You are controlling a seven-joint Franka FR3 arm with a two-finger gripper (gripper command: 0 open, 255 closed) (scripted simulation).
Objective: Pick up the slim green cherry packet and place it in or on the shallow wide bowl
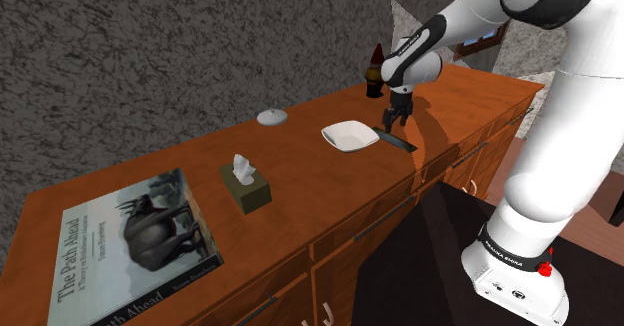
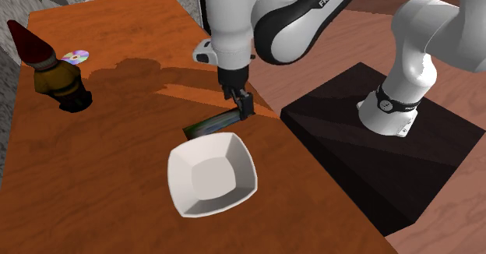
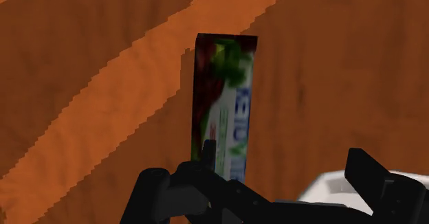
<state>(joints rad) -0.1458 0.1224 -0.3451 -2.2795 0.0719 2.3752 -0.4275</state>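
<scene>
Gripper wide open, holding nothing, over one end of packet lying at worktop's stand-side edge beside bowl; packet sits off-centre, so closing may push it over the edge.

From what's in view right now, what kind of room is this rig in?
Probably a living room or hallway in a house. A long wooden sideboard with drawers stands against a rough grey wall, and on it sit a large book, a tissue box and a gnome figure.
</scene>
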